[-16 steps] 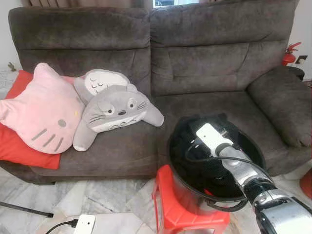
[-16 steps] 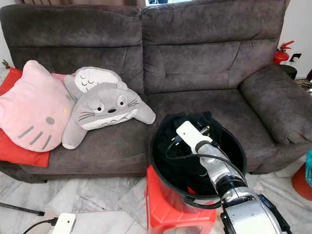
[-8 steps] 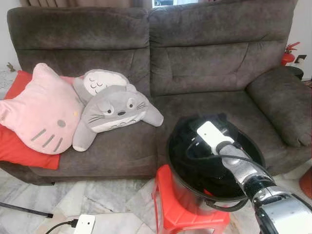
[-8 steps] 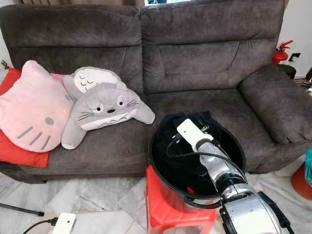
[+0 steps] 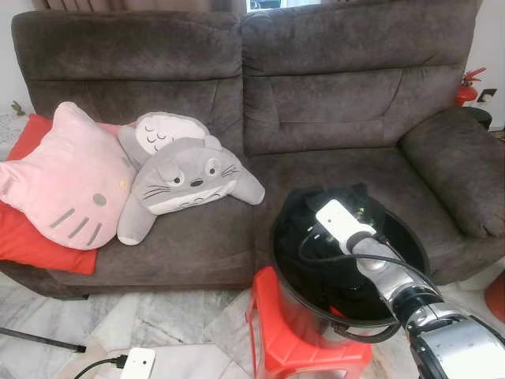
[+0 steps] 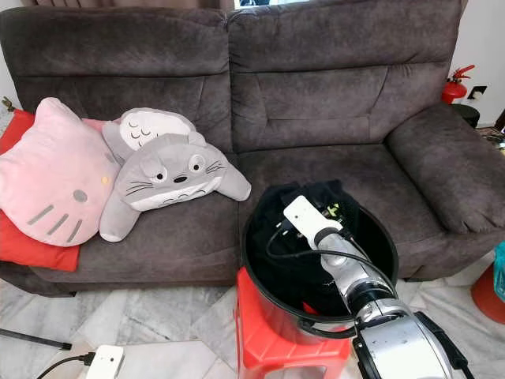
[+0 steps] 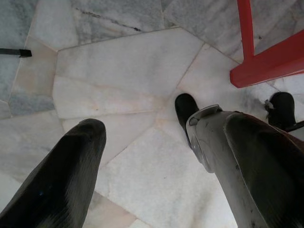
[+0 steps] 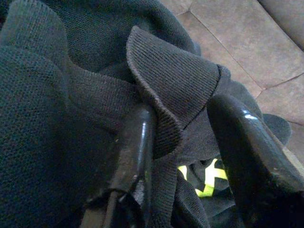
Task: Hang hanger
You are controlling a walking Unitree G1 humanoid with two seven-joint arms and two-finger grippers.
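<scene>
Inside the black bucket (image 6: 260, 304), standing on the red stool (image 5: 272, 339) at the front edge of the sofa (image 5: 331, 103), reaching down with the right gripper (image 8: 183, 128) into a heap of dark knitted cloth (image 8: 71, 95). Holding the two fingers spread, one on each side of a raised fold (image 8: 166, 71), touching it but not yet pinching. Lying deeper, a piece with yellow-green print (image 8: 209, 175).

Not being able to tell where the hanger is; possibly buried under the cloth near the far rim of the bucket, only as a guess. Expecting the cloth to be soft, light and limp, sagging and dragging its neighbours up when lifted, so taking a thick fold deep between the fingers. Expecting a hanger to be stiff, light and a little slippery, best taken at the neck under the hook.

Hanging idle with the left gripper (image 7: 156, 142), fingers parted and holding nothing, over the marble floor (image 7: 118, 76) beside the stool.
</scene>
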